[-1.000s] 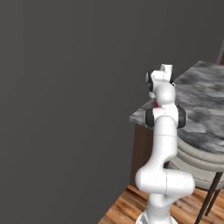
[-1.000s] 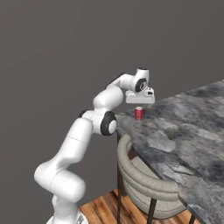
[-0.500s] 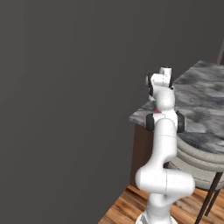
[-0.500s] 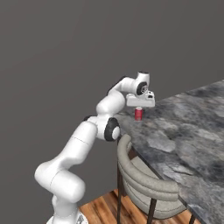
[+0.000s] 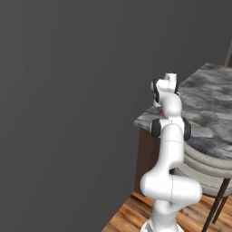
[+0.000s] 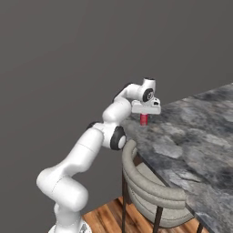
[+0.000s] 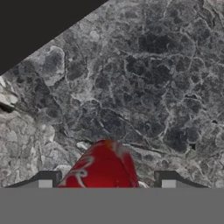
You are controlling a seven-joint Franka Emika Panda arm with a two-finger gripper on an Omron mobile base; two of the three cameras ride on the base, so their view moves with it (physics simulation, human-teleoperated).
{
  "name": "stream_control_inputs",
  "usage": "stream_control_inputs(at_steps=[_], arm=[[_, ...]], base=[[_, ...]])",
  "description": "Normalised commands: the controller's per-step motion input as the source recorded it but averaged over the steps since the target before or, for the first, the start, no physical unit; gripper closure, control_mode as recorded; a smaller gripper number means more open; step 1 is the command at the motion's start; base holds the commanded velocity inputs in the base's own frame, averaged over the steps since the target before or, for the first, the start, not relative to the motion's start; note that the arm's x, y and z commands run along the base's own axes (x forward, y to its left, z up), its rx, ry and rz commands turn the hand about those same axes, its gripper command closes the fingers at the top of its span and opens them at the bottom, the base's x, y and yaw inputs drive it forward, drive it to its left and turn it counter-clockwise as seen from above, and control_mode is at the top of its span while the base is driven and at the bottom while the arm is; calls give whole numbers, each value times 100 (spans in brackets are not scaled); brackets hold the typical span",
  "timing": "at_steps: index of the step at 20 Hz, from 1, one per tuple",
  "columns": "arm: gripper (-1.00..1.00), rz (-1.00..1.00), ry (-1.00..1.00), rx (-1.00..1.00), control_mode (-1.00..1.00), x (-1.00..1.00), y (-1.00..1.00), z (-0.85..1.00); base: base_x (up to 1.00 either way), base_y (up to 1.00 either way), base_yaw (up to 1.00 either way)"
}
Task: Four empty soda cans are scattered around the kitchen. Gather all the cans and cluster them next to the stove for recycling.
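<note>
Backdrop: dark grey wall [image 6: 68,50] behind and to the side of the gripper, wooden floor [image 6: 107,218] far below it.
Counter: grey marbled stone countertop [image 6: 191,136] directly under the gripper, which hangs near its corner.
Chair: curved grey chair back [image 6: 152,189] on dark legs, tucked under the counter edge, below the gripper.
Arm: white, stretched from the base up to the counter corner, hand pointing down.
Gripper [image 6: 144,117]: lowered over the can, a dark fingertip [image 7: 46,180] on each side of it; whether the pads touch it, I cannot tell.
Soda can [image 7: 103,168]: red, standing upright on the countertop, between the fingers.
</note>
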Motion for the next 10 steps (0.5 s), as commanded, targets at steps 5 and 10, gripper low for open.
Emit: stream_control_inputs(at_steps=[5, 10], arm=[[100, -7, 0, 0, -100, -5, 6, -4], [100, -7, 0, 0, -100, -8, 10, -4]], base=[[0, 0, 0], [0, 0, 0]])
